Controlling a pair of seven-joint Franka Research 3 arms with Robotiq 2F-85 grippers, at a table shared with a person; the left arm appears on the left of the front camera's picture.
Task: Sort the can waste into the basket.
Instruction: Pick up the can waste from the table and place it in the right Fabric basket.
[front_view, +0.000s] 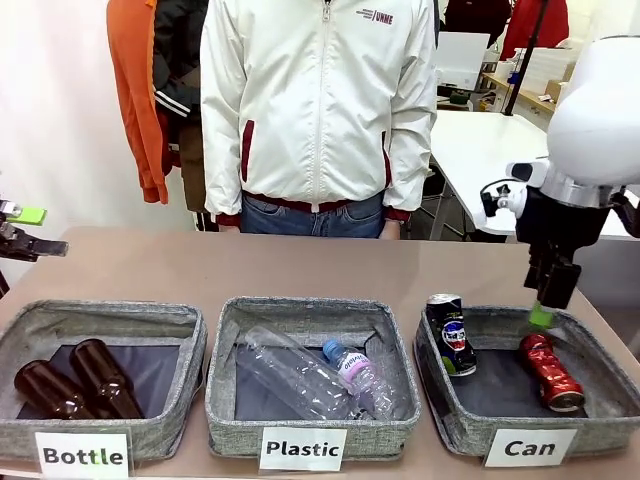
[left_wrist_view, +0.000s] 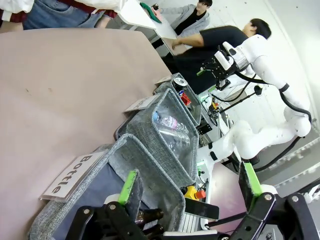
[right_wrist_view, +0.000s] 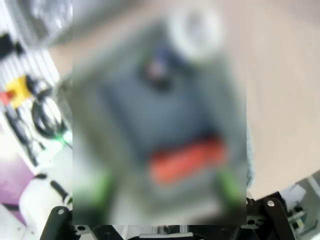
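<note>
At the lower right of the front view, the grey basket labelled "Can" (front_view: 600, 340) sits on the bench (front_view: 300, 265) with both cans inside. The crushed red can (front_view: 550, 372) lies on the dark floor at the basket's right side. The dark Pepsi can (front_view: 451, 334) leans upright against the basket's left wall, its silver top above the rim. The right hand (front_view: 541, 316) hangs at the right of the frame, just above the red can and apart from it, green tip pointing down. In the blurred right wrist view the two green pads (right_wrist_view: 97, 187) stand wide apart, with the red can (right_wrist_view: 187, 157) between and beyond them; nothing is held.

The left hand (front_view: 25, 232) sits at the far left edge of the front view, above the bench. In the left wrist view its green fingers (left_wrist_view: 128, 186) are spread wide and empty, above the "Bottle" basket (left_wrist_view: 120, 165). That basket (front_view: 100, 375) holds brown bottles (front_view: 75, 385). The middle "Plastic" basket (front_view: 310, 375) holds clear bottles (front_view: 310, 375). A person in a white jacket (front_view: 315, 100) stands behind the bench.
</note>
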